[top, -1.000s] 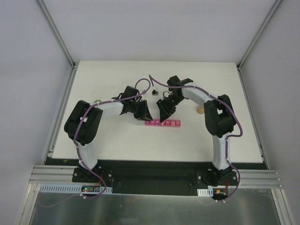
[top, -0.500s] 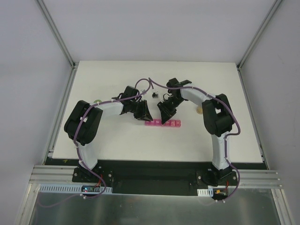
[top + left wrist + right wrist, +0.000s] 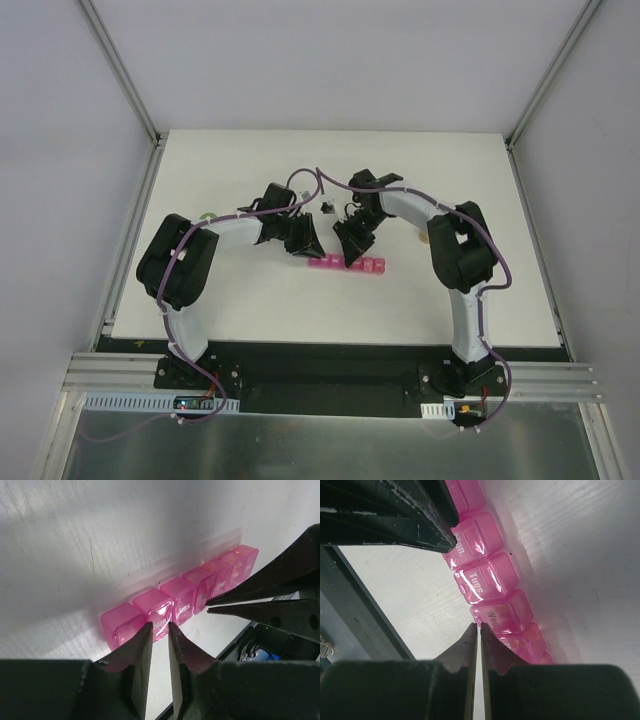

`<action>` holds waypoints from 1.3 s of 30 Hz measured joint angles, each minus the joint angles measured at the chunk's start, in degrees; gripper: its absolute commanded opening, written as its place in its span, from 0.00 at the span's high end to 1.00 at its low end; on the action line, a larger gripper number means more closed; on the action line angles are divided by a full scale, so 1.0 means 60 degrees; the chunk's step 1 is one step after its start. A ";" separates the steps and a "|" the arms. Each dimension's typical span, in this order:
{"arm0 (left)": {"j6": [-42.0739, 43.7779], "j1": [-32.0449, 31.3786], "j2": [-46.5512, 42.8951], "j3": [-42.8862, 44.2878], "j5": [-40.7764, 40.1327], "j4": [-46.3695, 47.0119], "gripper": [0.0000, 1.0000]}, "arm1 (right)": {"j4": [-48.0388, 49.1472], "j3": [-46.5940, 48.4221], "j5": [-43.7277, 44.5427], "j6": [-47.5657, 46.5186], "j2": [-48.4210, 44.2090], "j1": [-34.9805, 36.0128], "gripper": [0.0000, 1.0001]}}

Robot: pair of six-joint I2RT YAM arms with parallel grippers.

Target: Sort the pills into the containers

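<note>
The containers (image 3: 347, 265) are a bright-pink strip of day-labelled compartments lying mid-table, lids down. The strip (image 3: 180, 602) runs diagonally in the left wrist view, and the strip (image 3: 485, 575) also shows in the right wrist view. My left gripper (image 3: 306, 247) is shut, its tips (image 3: 160, 627) at the front of the "Mon" compartment with nothing between them. My right gripper (image 3: 352, 250) is shut too, tips (image 3: 478, 626) against the front edge of the "Wed" lid. Faint tan shapes (image 3: 504, 612) show through that lid. I see no loose pills that I can be sure of.
The small black-and-white object (image 3: 328, 205) behind the two grippers is my right wrist camera. A tan round thing (image 3: 422, 239) peeks out beside the right arm, and a green thing (image 3: 207, 216) beside the left arm. The white table ends at a dark front rail (image 3: 330, 352).
My right gripper has closed and come down a little toward the strip, with its arm following. The left arm and the strip have stayed put.
</note>
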 measured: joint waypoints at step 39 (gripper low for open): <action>0.0699 0.0146 -0.3402 -0.1180 -0.1035 -0.0761 0.11 | 0.0612 -0.0656 -0.0051 -0.0157 -0.2871 -0.1279 0.44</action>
